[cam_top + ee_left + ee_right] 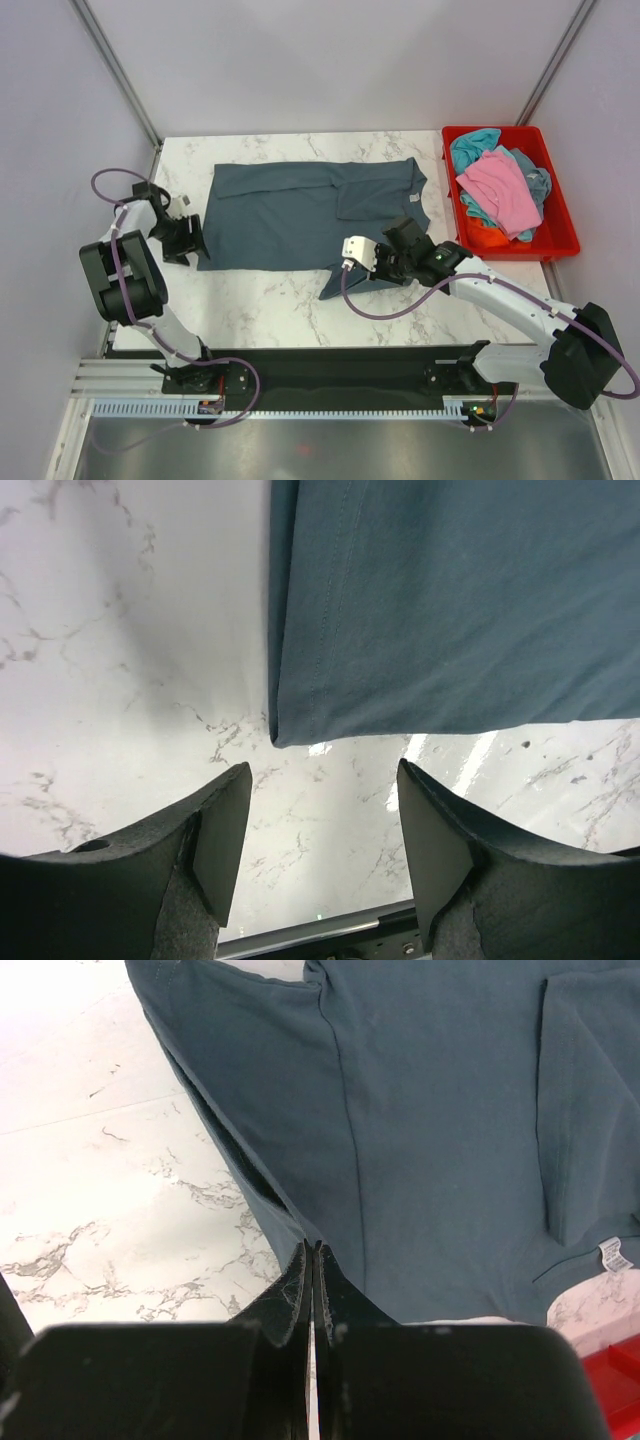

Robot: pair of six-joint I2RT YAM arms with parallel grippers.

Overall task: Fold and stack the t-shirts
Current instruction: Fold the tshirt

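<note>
R gripper (pixel 312 1252) pinches blue tee (pixel 290 215) — L gripper (pixel 322 770) wide.

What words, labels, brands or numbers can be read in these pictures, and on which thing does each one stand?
No text can be read in any view.
White tag near the collar of the dark slate-blue t-shirt: any print on it is too small and blurred to read.
Red bin and table: no lettering shows.
</note>
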